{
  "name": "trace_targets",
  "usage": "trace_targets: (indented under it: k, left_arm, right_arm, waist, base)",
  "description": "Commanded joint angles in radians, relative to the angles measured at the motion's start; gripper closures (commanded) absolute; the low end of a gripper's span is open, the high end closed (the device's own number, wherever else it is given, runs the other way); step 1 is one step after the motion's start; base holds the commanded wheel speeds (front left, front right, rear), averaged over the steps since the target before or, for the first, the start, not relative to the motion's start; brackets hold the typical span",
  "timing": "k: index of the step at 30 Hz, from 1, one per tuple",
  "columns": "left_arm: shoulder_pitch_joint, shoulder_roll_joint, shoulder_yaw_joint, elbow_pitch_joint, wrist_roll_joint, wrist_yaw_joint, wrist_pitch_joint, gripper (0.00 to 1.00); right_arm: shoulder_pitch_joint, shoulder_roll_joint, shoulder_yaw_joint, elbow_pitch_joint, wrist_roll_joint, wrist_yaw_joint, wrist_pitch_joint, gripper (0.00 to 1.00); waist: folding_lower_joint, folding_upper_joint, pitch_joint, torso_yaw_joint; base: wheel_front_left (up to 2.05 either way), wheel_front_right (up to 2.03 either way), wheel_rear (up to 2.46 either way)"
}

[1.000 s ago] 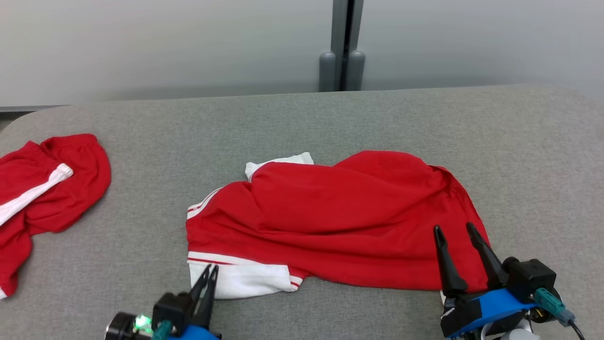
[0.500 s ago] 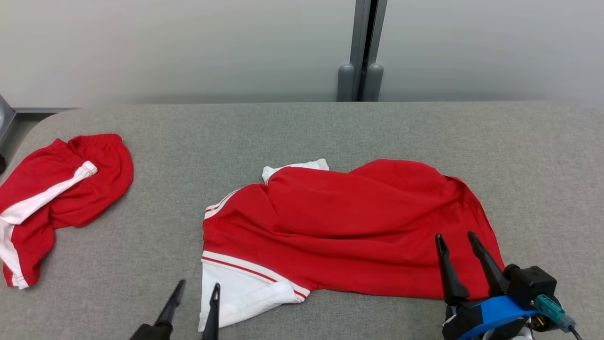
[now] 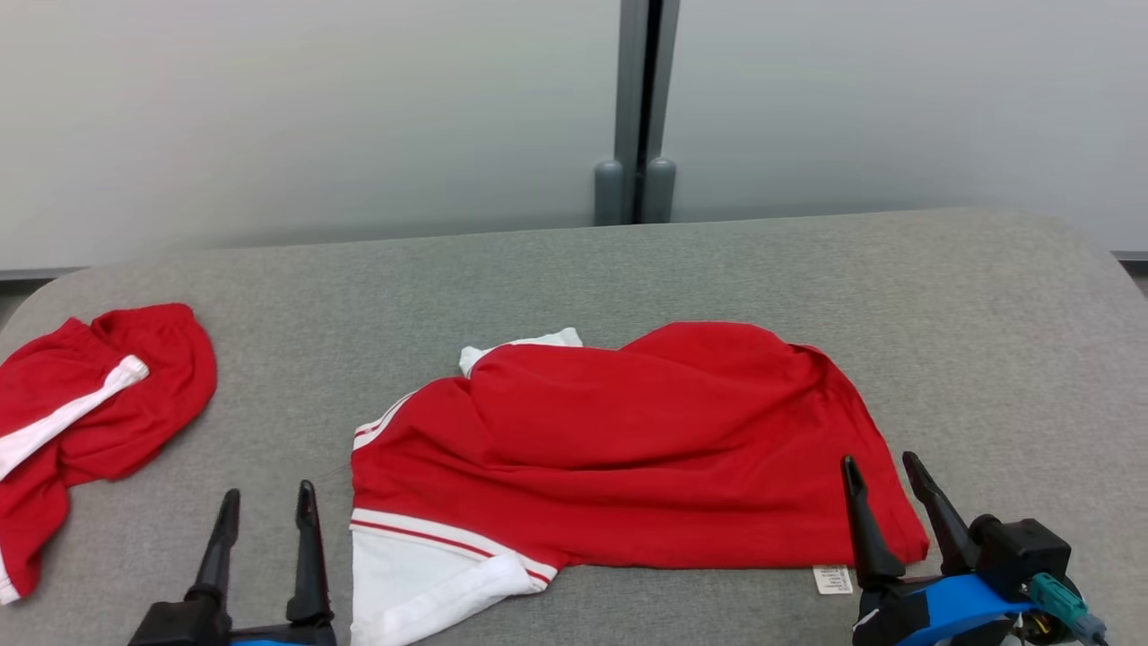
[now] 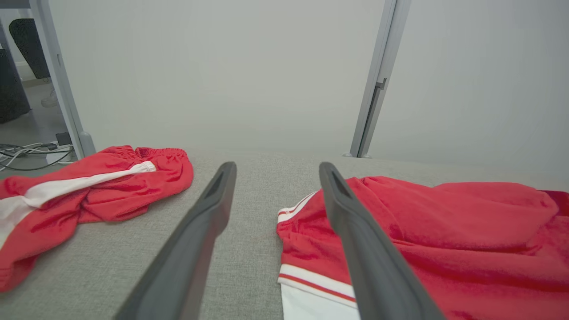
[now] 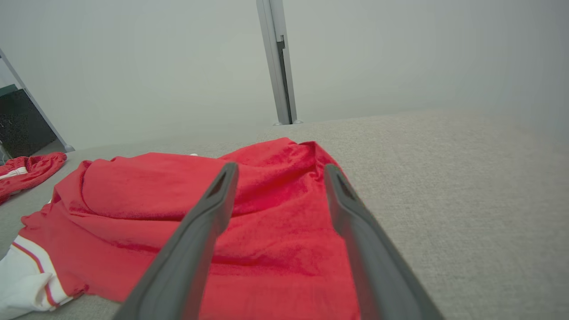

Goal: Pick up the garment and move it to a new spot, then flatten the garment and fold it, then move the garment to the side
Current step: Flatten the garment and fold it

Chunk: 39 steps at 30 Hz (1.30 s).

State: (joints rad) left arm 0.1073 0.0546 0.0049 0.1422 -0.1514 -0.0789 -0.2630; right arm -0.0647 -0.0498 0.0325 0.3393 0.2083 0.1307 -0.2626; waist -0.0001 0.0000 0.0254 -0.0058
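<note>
the red garment (image 3: 628, 440) lies in the middle of the grey table (image 3: 807, 269). it is spread wide but has folds, so it is not flat. its white part with red stripes is at the near left corner, and a small white label (image 3: 831, 579) comes out from under its near right edge. the left gripper (image 3: 269, 489) is raised above the near side of the table, just beside the left edge of the garment. its 2 fingers stand apart, with nothing between them. the right gripper (image 3: 879, 458) is at the near right corner of the garment. its 2 fingers are also apart and they hold nothing. i cannot tell if their tips touch the cloth. another red garment (image 3: 99, 404) with a white stripe lies crumpled at the left end of the table, well apart from the first one. behind the table is a pale wall with a grey post (image 3: 637, 108).
</note>
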Motion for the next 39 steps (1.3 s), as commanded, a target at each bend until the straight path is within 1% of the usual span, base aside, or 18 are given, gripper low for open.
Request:
trace_targets:
  k: [1,6,14,21,30,33,39]
  left_arm:
    - [-0.010,-0.003,0.027,-0.003,0.007,0.009,-0.003,0.00]
    - [0.005,-0.004,0.072,0.007,0.032,0.013,-0.003,0.00]
    - [0.016,-0.004,0.096,0.037,0.070,0.010,-0.003,0.00]
    - [0.010,-0.004,0.083,0.056,0.091,0.022,-0.003,0.00]
    - [0.002,-0.004,0.079,0.062,0.094,0.023,-0.003,0.00]
    - [0.000,-0.004,0.075,0.085,0.084,0.015,-0.003,0.00]
    - [-0.031,-0.004,0.046,0.158,0.072,0.001,-0.003,0.00]
  right_arm:
    - [0.019,-0.001,-0.006,-0.012,-0.011,0.000,-0.003,0.00]
    - [0.044,-0.001,-0.025,-0.031,-0.022,0.000,-0.003,0.00]
    - [0.088,-0.001,-0.043,-0.038,-0.039,0.000,-0.003,0.00]
    - [0.094,-0.001,-0.053,-0.023,-0.050,0.000,-0.003,0.00]
    - [0.084,-0.001,-0.055,-0.018,-0.048,0.000,-0.003,0.00]
    - [0.065,-0.001,-0.073,0.000,-0.052,0.000,-0.003,0.00]
    - [0.010,-0.009,-0.112,0.078,-0.080,0.000,-0.003,0.00]
  waist:
    - [0.0001,0.0000,-0.011,-0.021]
    - [0.0001,0.0000,-0.018,-0.047]
    - [0.0001,0.0000,-0.024,-0.059]
    - [0.0001,0.0000,-0.024,-0.057]
    - [0.0001,0.0000,-0.024,-0.052]
    - [0.0001,0.0000,-0.021,-0.053]
    - [0.0001,0.0000,-0.006,-0.052]
  base:
    - [0.00,0.00,0.00]
    - [0.00,0.00,0.00]
    - [0.00,0.00,0.00]
    - [0.00,0.00,0.00]
    - [0.00,0.00,0.00]
    - [0.00,0.00,0.00]
    - [0.00,0.00,0.00]
